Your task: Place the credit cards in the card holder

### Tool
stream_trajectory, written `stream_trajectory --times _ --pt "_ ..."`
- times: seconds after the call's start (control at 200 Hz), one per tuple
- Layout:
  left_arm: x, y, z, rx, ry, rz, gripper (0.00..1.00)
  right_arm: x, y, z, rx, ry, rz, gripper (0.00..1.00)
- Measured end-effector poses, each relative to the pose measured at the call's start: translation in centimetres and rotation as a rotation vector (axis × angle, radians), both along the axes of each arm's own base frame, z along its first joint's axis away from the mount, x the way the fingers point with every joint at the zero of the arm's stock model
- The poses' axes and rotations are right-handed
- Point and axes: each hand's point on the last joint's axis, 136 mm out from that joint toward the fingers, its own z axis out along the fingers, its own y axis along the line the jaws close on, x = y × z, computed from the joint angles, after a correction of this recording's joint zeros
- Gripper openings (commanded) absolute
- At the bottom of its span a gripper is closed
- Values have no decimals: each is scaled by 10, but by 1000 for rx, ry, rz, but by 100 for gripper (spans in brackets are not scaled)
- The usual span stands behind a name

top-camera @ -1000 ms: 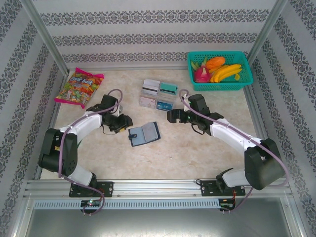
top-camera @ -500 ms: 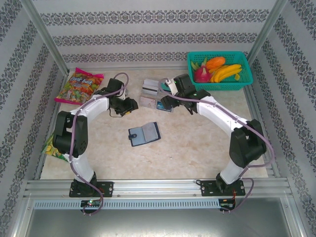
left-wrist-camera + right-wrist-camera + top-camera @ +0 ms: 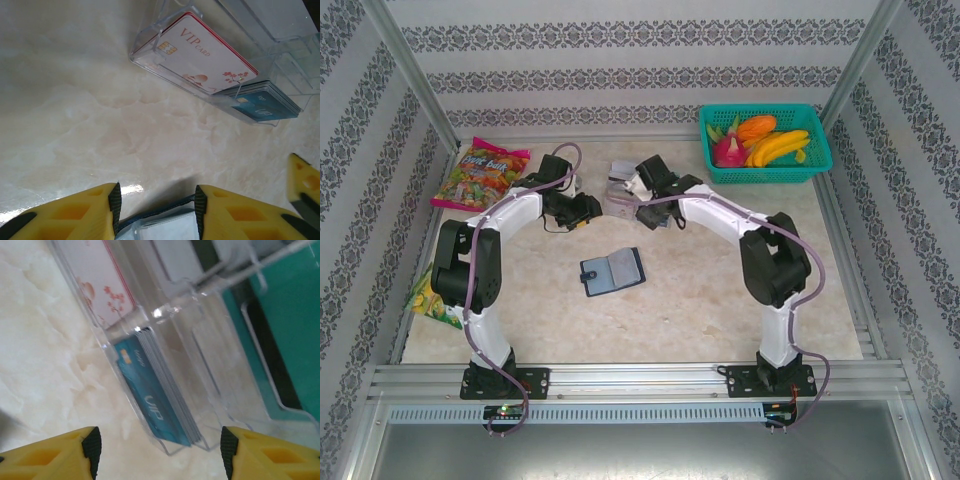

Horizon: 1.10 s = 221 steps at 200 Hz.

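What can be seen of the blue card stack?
The blue card stack is a thick pile of glossy teal-blue plastic cards, the front one printed VIP, grey edges showing. It leans on edge in an end pocket of the clear tray, beside the white VIP card. The right gripper hovers before it, jaws open, not touching.

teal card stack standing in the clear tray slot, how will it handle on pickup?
The stack of teal plastic cards is several thin glossy cards on edge, so it probably fans or sheds cards if pinched loosely. Each looks stiff and light. The clear plastic tray around it looks light too, so it may slide on the smooth marble-look table.
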Motion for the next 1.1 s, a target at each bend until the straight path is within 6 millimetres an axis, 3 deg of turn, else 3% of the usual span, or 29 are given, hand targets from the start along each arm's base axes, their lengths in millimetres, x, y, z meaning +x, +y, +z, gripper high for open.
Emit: stream_trajectory --times 0.225,0.595,1.104 --pt "-1 -3 2 -19 4 -10 46 3 3 -20 -71 0 41 49" --pt "0 -7 5 -44 -8 -22 46 22 3 -36 -136 -39 50 46" --pt "0 -10 4 -65 -13 -26 46 36 -1 -40 -174 -98 19 35"
